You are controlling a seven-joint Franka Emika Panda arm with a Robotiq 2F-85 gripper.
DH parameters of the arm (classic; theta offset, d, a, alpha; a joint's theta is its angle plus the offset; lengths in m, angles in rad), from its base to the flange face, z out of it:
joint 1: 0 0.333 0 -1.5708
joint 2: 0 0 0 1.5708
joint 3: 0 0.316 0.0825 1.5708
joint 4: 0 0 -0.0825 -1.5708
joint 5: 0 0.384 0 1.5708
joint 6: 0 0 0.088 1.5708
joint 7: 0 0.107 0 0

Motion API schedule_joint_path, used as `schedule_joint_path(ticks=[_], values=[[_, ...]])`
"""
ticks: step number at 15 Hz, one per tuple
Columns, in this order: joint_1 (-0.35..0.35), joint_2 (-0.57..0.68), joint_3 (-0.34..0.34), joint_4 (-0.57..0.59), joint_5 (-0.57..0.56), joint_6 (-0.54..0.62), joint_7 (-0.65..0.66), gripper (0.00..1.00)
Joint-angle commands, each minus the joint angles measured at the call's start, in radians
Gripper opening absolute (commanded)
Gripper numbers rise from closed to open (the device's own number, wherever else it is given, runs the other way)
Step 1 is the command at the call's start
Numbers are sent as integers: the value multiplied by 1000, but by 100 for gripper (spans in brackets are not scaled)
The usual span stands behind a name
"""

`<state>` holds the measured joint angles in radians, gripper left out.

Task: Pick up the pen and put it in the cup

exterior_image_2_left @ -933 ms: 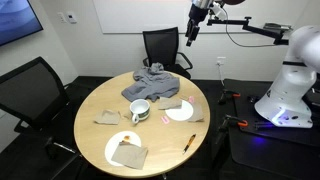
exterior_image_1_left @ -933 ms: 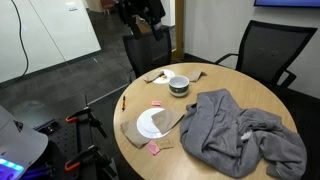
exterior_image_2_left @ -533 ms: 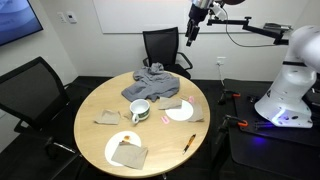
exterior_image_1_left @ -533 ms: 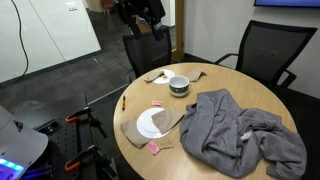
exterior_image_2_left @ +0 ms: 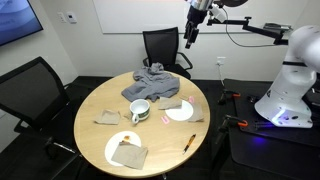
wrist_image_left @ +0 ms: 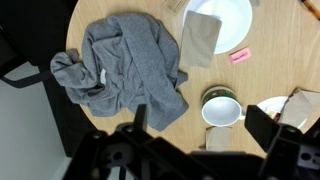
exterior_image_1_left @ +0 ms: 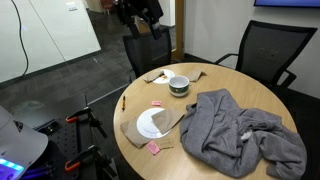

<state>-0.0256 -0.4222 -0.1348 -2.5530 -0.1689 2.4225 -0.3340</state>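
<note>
White cup (exterior_image_2_left: 140, 110) stands upright, pen (exterior_image_2_left: 189, 142) lying well apart.

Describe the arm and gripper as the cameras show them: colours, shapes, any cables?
In an exterior view the arm is white, with rounded, bulbous links. The gripper is black and blocky, with two dark fingers. A dark cable seems to run along the upper link. No markings are legible.

I recorded a smooth, light wood-look tabletop (exterior_image_2_left: 100, 105), a matt, rumpled grey cloth (wrist_image_left: 125, 65), a smooth white cup (wrist_image_left: 222, 110) and a matt tan napkin (wrist_image_left: 200, 35).
</note>
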Motion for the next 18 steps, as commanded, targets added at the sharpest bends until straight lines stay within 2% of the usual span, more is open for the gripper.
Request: schedule_joint_path(ticks=[1,7,13,18], values=[[26,25,35,7,-8,18,-17,100],[82,85,101,9,-29,50,-45,100],[111,133,177,-17,-112,117,-22,100],[161,199,197,-31,-84,200,-70,100]])
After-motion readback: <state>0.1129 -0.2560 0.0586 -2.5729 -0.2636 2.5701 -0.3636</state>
